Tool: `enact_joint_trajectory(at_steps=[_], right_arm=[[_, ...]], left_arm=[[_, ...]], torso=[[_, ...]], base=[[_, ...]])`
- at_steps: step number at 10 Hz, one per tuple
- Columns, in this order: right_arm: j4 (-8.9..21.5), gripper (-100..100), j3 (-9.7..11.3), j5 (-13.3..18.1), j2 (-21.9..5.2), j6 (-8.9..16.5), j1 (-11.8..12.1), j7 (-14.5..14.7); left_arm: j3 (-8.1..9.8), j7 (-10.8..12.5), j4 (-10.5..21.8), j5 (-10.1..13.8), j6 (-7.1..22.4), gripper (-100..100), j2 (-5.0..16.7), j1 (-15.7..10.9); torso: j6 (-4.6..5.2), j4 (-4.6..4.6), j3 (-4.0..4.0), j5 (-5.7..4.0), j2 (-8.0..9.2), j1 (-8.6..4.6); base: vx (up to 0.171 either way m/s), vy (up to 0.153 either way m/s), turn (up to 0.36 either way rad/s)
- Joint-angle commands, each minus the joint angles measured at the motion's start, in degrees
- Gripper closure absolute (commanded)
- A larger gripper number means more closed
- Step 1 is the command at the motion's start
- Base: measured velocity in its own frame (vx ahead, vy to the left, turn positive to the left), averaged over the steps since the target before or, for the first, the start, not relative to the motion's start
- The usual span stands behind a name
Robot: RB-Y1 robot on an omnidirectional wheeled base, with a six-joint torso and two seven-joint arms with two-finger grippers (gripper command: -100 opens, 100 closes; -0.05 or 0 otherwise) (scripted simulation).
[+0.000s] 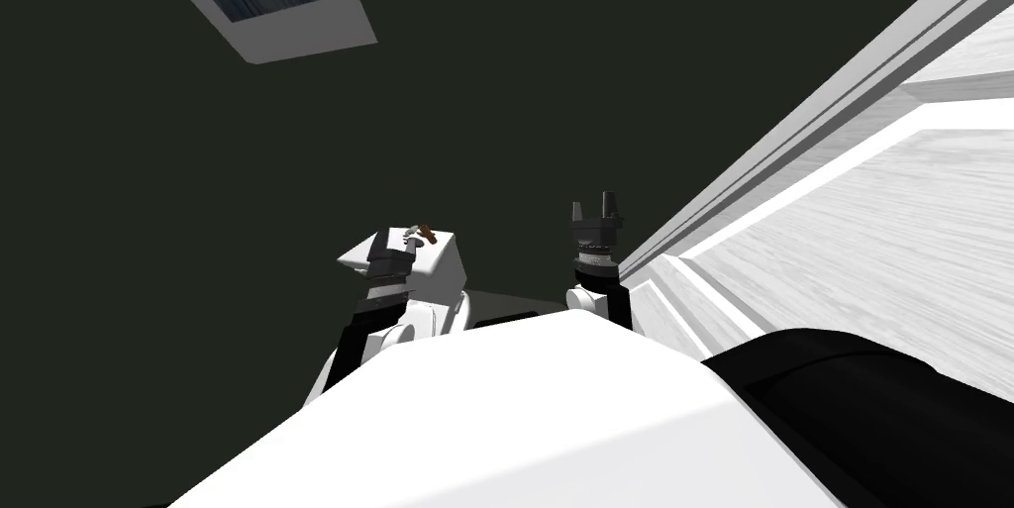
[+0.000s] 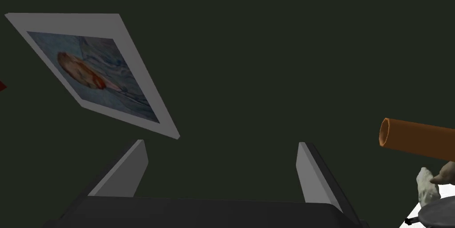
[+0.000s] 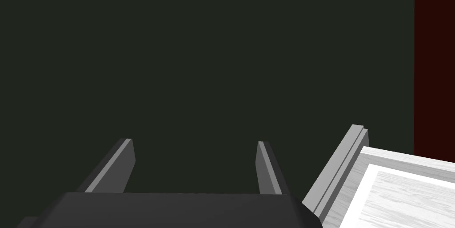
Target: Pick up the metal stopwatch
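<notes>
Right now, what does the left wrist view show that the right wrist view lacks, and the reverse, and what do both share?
Left wrist, not right: a framed picture, an orange tube, a pale lump and a dark round thing. Right wrist, not left: a white panel, its grey frame, a dark red strip. Shared: a dark wall, and an open gripper, each view its own.
</notes>
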Motion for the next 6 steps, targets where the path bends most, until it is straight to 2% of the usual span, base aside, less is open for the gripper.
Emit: enact_joint_trajectory(at_steps=[1,2,3,6], right_arm=[[0.0,0,0.0,0.0,0.0,0.0,0.0,0.0],[0.0,0,0.0,0.0,0.0,0.0,0.0,0.0],[0.0,0,0.0,0.0,0.0,0.0,0.0,0.0],[0.0,0,0.0,0.0,0.0,0.0,0.0,0.0]], left_arm=[[1.12,0.5,-0.2,0.4,2.9,-100,0.7,0.6],[1.84,0.8,-0.4,0.6,4.7,-100,1.0,1.0],[1.84,0.8,-0.4,0.6,5.2,-100,1.0,1.0],[3.93,1.7,-0.9,1.2,10.5,-100,1.9,2.2]], torso=[[0.00,0.00,0.00,0.00,0.00,0.00],[-0.01,0.00,0.00,0.00,0.00,0.00],[0.00,0.00,0.00,0.00,0.00,-0.01],[0.00,0.00,-0.01,0.00,-0.01,-0.01]], base=[[-0.005,0.001,-0.094],[-0.004,-0.001,-0.108],[-0.004,0.000,-0.039],[-0.003,-0.002,-0.106]])
